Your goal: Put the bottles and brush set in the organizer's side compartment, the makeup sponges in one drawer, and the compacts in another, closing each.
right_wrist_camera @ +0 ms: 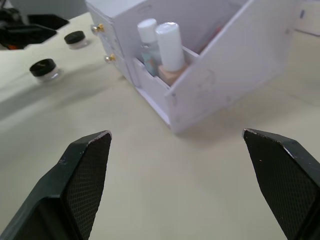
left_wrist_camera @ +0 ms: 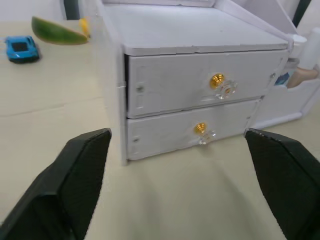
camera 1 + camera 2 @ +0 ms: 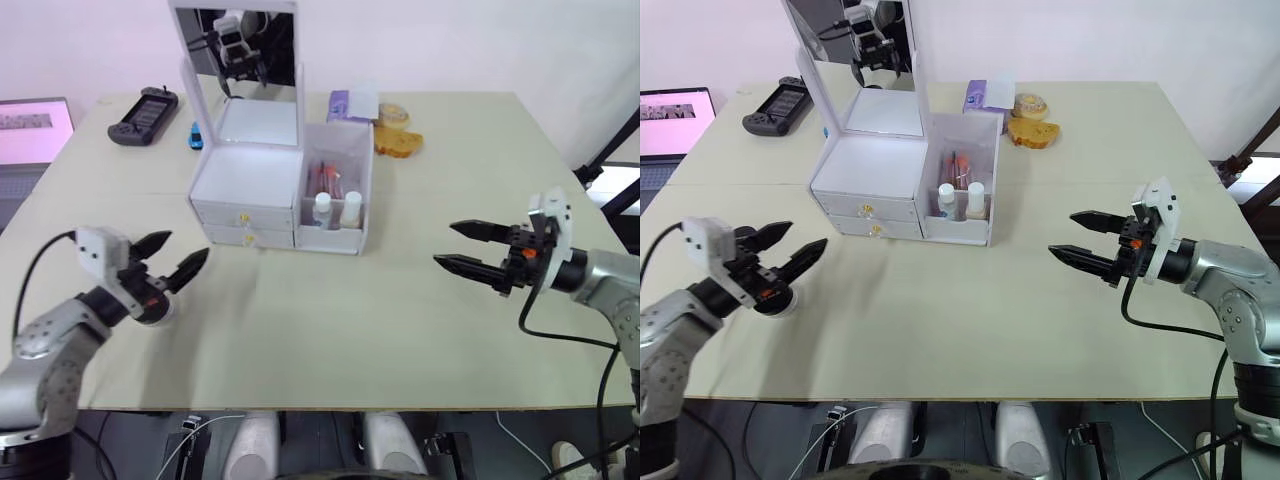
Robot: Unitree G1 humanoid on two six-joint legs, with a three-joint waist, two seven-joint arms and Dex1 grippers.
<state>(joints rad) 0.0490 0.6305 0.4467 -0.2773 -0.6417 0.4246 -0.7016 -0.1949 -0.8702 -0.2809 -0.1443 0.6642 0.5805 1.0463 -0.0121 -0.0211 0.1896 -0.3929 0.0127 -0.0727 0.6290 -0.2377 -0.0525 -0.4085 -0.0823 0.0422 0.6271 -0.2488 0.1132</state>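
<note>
Sitting near the table's left front edge beside the wide-open, empty left gripper [image 3: 790, 257], the two compacts [image 1: 45, 69] looked small, hard and light (slippery lids, probably), best pinched across their round sides, while the right gripper [image 3: 1083, 241] also gaped empty.

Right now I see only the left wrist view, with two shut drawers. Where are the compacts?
Observer: Two compacts stand on the table, outside the organizer, close to your left claw.
Operator: Are the bottles in the side bin?
Observer: Yes, both bottles stand upright behind its low front divider.
Operator: And the right claw?
Observer: It is open, over bare table to the right of the organizer.
</note>
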